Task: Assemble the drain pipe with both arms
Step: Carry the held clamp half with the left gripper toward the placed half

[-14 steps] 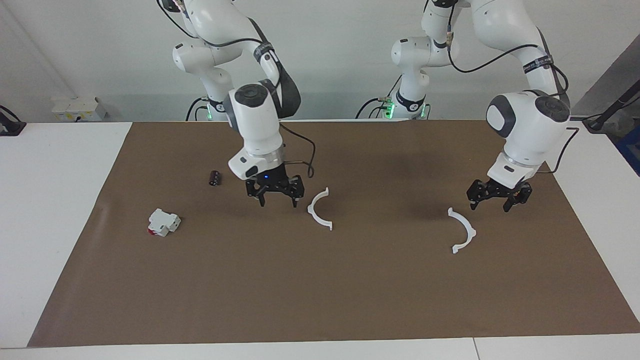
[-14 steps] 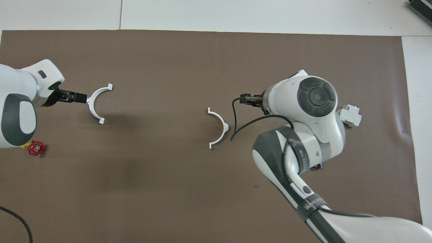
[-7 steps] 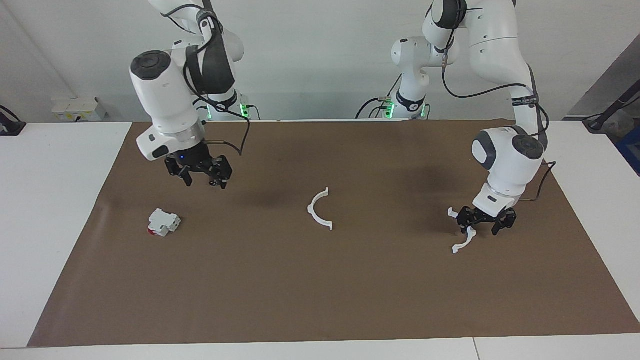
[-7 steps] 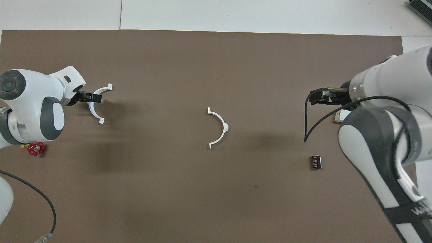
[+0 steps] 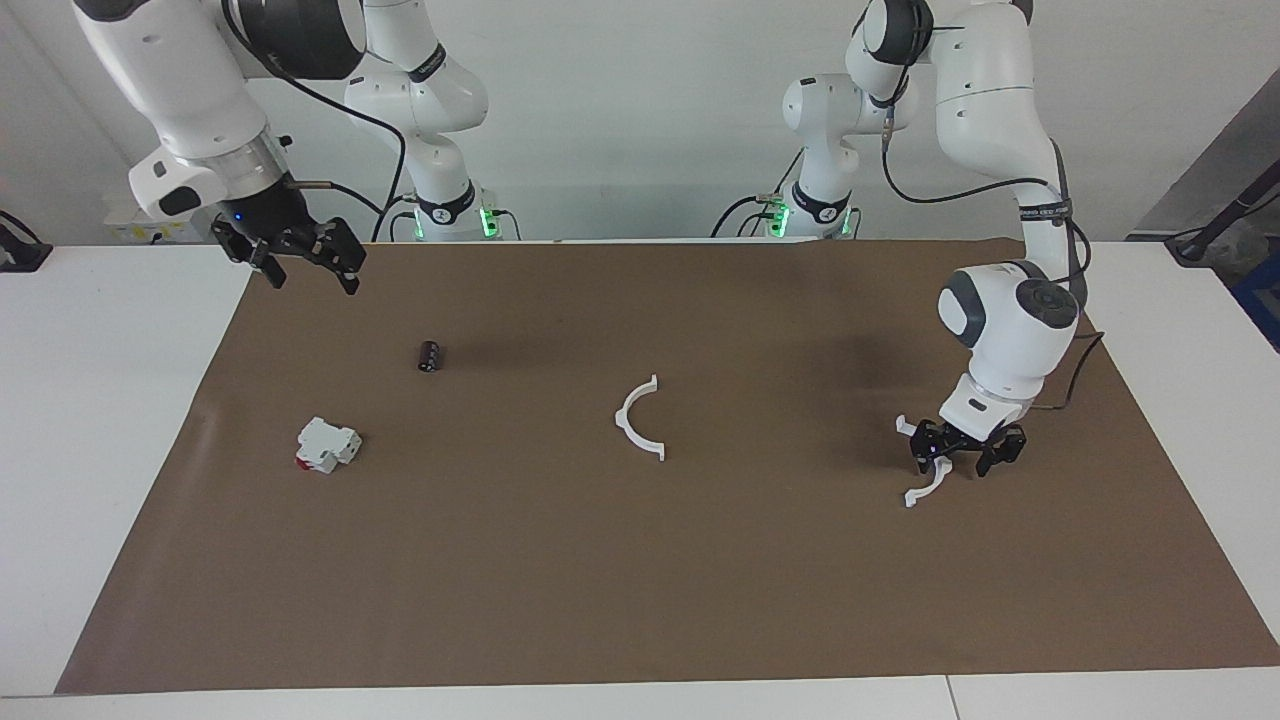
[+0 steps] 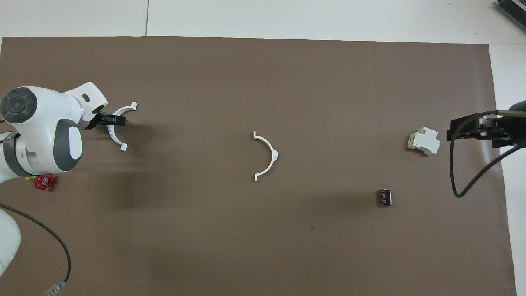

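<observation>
The drain pipe lies as two separate white half-ring arcs on the brown mat (image 5: 640, 580). One arc (image 5: 632, 425) (image 6: 269, 152) rests alone in the mat's middle. The other arc (image 5: 928, 485) (image 6: 116, 139) lies toward the left arm's end. My left gripper (image 5: 962, 465) (image 6: 117, 120) is down at the mat and open, its fingers straddling the middle of that arc. My right gripper (image 5: 312, 270) (image 6: 456, 132) hangs high and open over the mat's corner at the right arm's end, with nothing in it.
A white-and-red box (image 5: 327, 445) (image 6: 424, 141) and a small black cylinder (image 5: 429, 355) (image 6: 385, 197) lie toward the right arm's end. A red valve handle (image 6: 43, 181) sits beside the left arm's wrist. A black cable (image 6: 464, 181) dangles from the right wrist.
The right arm rose from beside the middle arc and swung out to its end of the table. The left gripper came down over its arc and now straddles it.
</observation>
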Robot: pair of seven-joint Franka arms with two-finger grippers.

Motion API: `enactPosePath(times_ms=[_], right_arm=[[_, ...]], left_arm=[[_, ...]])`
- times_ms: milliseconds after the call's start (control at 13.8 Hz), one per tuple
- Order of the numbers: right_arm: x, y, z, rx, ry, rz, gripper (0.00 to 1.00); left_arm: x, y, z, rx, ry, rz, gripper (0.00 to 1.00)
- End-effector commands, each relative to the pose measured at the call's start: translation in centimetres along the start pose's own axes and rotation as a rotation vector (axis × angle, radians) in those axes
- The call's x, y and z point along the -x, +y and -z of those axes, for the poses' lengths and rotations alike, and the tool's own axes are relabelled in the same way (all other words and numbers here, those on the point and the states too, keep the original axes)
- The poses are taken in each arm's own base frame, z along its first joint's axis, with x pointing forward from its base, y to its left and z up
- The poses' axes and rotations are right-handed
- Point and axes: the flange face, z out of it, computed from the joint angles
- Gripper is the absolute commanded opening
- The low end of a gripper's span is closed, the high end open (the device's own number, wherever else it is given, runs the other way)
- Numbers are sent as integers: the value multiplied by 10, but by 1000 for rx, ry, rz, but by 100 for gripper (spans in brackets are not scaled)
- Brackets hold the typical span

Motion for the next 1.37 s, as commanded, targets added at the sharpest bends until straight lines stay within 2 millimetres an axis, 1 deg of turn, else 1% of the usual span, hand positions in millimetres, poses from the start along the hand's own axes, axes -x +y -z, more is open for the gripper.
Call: enactPosePath(times_ms=[0, 72, 144, 217, 289, 361, 433, 505, 578, 650, 722, 794, 866, 1083, 1227, 1300], right_arm=[[-1, -1, 3, 15, -18, 24, 100], [1, -2, 4, 7, -18, 18, 100], [2, -2, 3, 7, -22, 24, 100], [2, -2, 3, 7, -22, 24, 100], [3, -1, 4, 7, -22, 24, 100], [4, -2, 3, 8, -28, 28, 100], [5, -6, 4, 25, -26, 43, 100], [5, -8, 5, 38, -23, 66, 100], [4, -6, 7, 42, -33, 70, 100], [5, -6, 14, 45, -35, 81, 100], [6, -5, 15, 46, -44, 90, 100], [7, -4, 13, 35, -44, 86, 100], [7, -2, 12, 32, -44, 75, 100], [8, -2, 10, 32, -49, 68, 100], [9, -3, 9, 32, -50, 71, 100], [8, -1, 10, 32, -50, 69, 100]], left_arm=[[7, 4, 4, 5, -23, 5, 66], [9, 5, 4, 9, -40, 3, 53], [9, 4, 10, 11, -46, 5, 42], [11, 5, 10, 14, -61, 6, 33], [11, 6, 12, 15, -65, 17, 14], [16, 9, 9, 16, -74, 51, 0], [17, 14, 13, 17, -70, 52, 0], [13, 22, 17, 17, -60, 41, 0], [9, 36, 22, 20, -55, 23, 0], [6, 50, 25, 23, -51, 5, 0], [4, 66, 28, 26, -47, -11, 0], [4, 90, 27, 30, -52, -8, 0], [3, 112, 28, 31, -51, 8, 0], [6, 187, 34, 45, -48, 24, 0], [15, 231, 37, 52, -58, 49, 0], [19, 248, 38, 53, -61, 63, 0]])
